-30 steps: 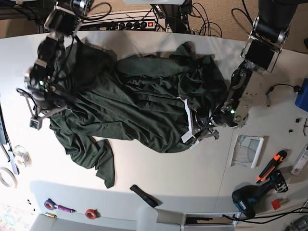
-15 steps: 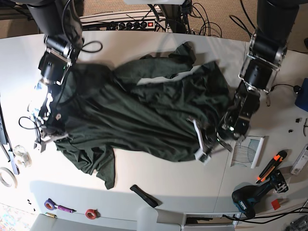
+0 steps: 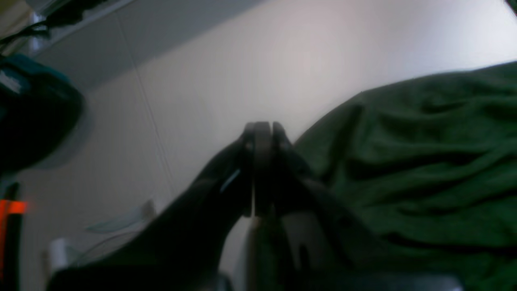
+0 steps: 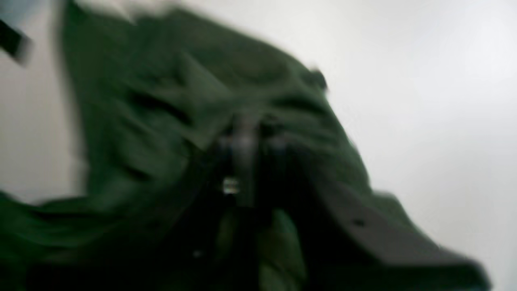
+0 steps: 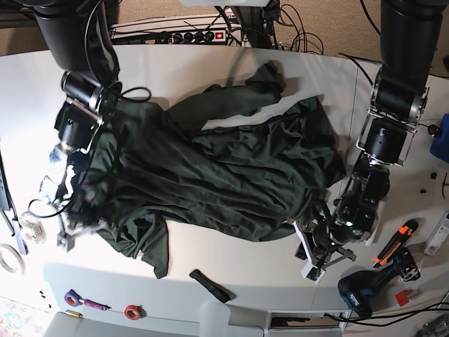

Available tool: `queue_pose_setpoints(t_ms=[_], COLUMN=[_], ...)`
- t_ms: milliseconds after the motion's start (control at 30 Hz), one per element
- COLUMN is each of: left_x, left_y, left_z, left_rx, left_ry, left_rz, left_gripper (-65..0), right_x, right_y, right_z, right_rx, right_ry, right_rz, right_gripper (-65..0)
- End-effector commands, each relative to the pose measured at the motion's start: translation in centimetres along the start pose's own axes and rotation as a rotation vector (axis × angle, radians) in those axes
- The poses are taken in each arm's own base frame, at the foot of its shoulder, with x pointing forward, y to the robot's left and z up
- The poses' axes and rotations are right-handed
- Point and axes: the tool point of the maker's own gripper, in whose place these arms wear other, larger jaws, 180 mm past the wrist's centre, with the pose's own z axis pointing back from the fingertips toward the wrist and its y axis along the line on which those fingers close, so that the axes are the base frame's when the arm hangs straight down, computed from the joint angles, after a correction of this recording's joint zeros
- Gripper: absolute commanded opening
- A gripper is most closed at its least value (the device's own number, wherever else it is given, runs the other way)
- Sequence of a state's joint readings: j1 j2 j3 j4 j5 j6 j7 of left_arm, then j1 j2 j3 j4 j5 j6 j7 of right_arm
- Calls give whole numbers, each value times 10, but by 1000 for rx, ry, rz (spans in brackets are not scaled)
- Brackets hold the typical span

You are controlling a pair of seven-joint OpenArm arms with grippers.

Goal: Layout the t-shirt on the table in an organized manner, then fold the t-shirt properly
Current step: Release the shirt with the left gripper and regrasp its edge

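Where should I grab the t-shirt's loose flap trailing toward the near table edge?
Pinch the flap at its narrow free tip, coming from the near edge of the table. The tip lies flat with bare surface on three sides; its upper end merges into the bunched t-shirt.

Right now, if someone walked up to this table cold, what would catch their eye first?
The crumpled dark green t-shirt sprawled across the middle of the white table dominates the scene. The left end effector hovers closed beside its near edge on one side, and the right end effector grips the opposite side. A cordless drill lies at the table's near corner, by the left arm.
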State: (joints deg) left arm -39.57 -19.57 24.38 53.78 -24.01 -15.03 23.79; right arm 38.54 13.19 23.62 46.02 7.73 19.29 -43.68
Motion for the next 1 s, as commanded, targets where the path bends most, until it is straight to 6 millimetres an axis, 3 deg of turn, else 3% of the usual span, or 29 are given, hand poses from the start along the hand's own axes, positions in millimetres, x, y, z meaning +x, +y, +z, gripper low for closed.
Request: queue_pose_setpoints(t_ms=[0,167,300,400,533,667,867,967], left_x=[32,41,38,15,-32,-58,-76,-84], left_y=[11,-15,-37,-46,-64,-74,-82,-85], left_z=[10,42,68,74,75,78,115,142], left_rx=[-9,-299,-487,-524,-546,-562,-644,-651], left_ry=[-71,-108,-144,-132,-33,16,97,115], left_rz=[5,91,209,279,318,352,319,245], left_gripper=[-650,-422,-403,-403,-403,-405,-512,-618], right_x=[51,82,71,37,-32,-87,-140,-154], right_y=[-1,16,46,61,90,115,107,92], right_z=[19,67,103,113,121,145,182,196], right_rx=[32,183,326,398,509,610,540,476], right_ry=[-115,-128,-115,-101,-38,7,75,91], right_rz=[5,99,168,195,212,237,336,359], right_gripper=[-510,-488,-488,-488,-488,-488,-489,-489])
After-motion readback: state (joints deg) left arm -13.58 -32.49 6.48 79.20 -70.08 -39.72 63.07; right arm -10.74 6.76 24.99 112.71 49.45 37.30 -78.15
